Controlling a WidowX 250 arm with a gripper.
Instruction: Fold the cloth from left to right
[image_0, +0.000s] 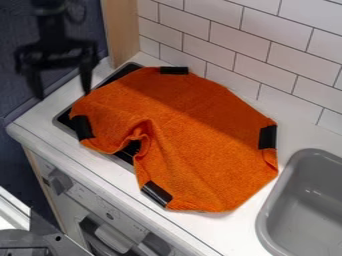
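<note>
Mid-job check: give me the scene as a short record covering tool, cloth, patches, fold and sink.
tool: open, nothing between its fingertips, upper left of view
cloth: orange, spread over stove and counter
patches: four, black, at the cloth's edges
fold: not made; near edge rucked inward, dark stove showing in the gap
sink: grey, lower right, beside the cloth

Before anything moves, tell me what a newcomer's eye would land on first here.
Probably the big orange cloth, spread rumpled over the white counter, with black patches at its edges. Next, the dark gripper hanging at the upper left, then the grey sink at the lower right.
</note>
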